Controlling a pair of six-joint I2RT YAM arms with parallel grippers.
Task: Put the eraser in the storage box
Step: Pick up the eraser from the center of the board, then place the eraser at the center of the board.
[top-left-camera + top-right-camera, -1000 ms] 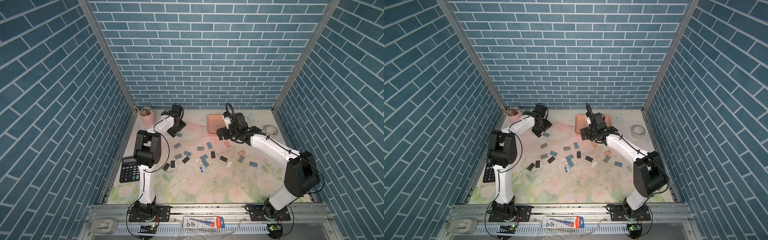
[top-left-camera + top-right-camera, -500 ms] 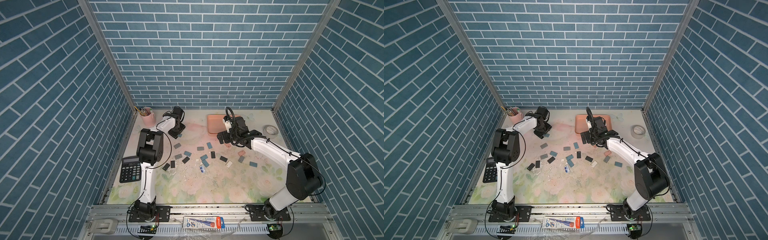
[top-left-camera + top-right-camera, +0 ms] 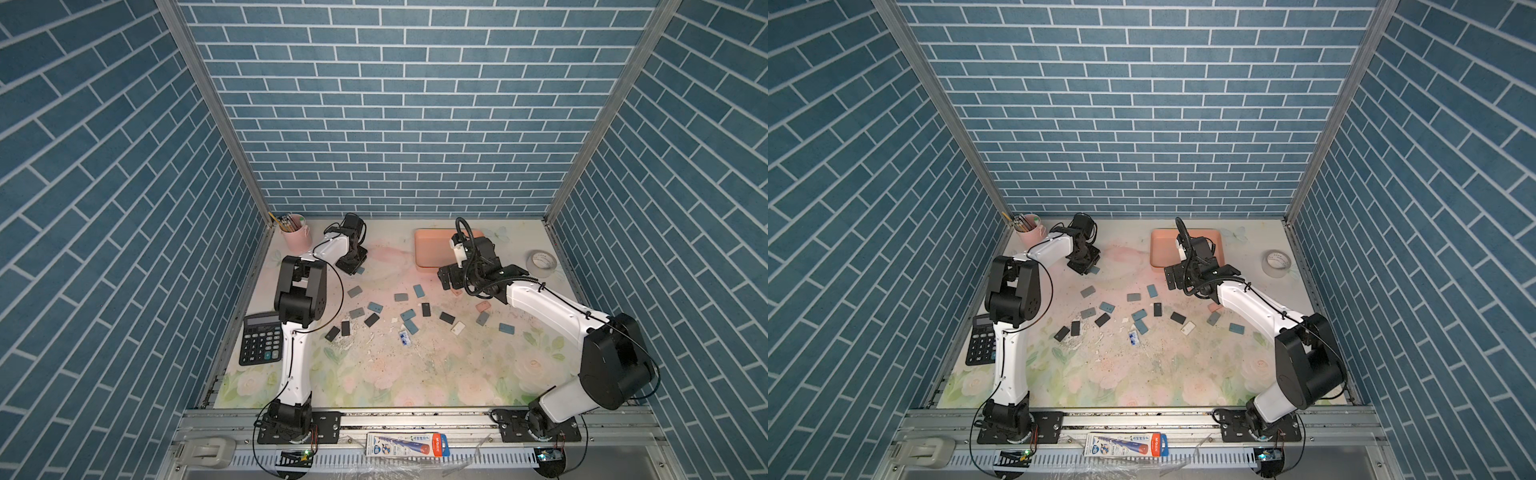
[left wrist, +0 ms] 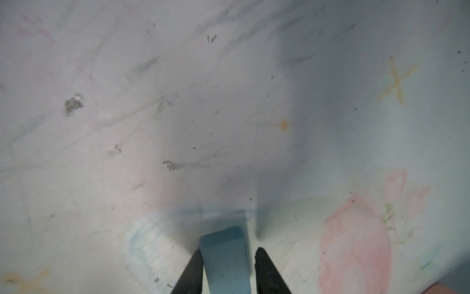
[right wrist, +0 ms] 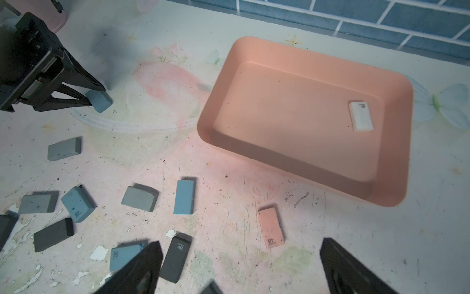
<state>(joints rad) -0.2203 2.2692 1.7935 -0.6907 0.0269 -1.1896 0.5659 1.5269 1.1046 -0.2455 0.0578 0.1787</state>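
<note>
Left tool (image 4: 226,250) straddles a blue eraser (image 4: 225,262) on the bench (image 4: 229,101); I cannot tell if it pinches. Right tool (image 5: 241,247) spread, near box (image 5: 305,63).

The left arm (image 3: 296,365) and right arm (image 3: 548,307) have white tubular links between black joint housings. Black cables (image 3: 458,224) loop alongside. Black base plates (image 3: 328,431), at 7 and 5 o'clock in both top views, carry silver screws. The left claw (image 4: 227,254) and right claw (image 5: 241,245) have 2 tapered black fingers (image 5: 148,267) each.

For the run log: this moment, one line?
left gripper: jaws flank blue eraser | right gripper: open, empty | storage box: one white eraser inside
</note>
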